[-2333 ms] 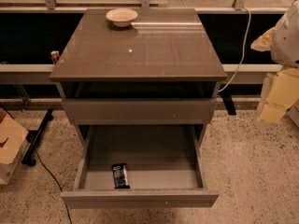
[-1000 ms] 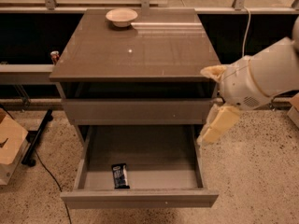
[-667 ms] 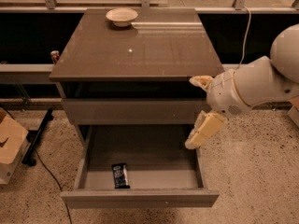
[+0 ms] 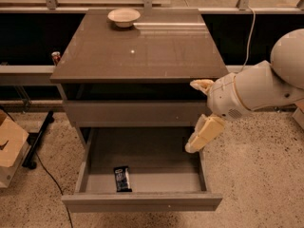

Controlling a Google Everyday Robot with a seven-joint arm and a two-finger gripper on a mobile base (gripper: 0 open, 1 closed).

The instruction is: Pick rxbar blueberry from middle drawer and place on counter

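Glossy counter (image 4: 142, 56); flat rxbar blueberry (image 4: 122, 178) in shallow middle drawer (image 4: 142, 202), tool (image 4: 192, 116) above right.

Wide-spread claw (image 4: 192, 117) over middle drawer's (image 4: 142, 202) right wall (rxbar blueberry (image 4: 123, 178) flat near the front)

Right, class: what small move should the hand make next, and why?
Probably swing the hand down and toward the picture's left: it hovers open above the middle drawer at its right wall, while the rxbar blueberry lies ungrasped near the front left.
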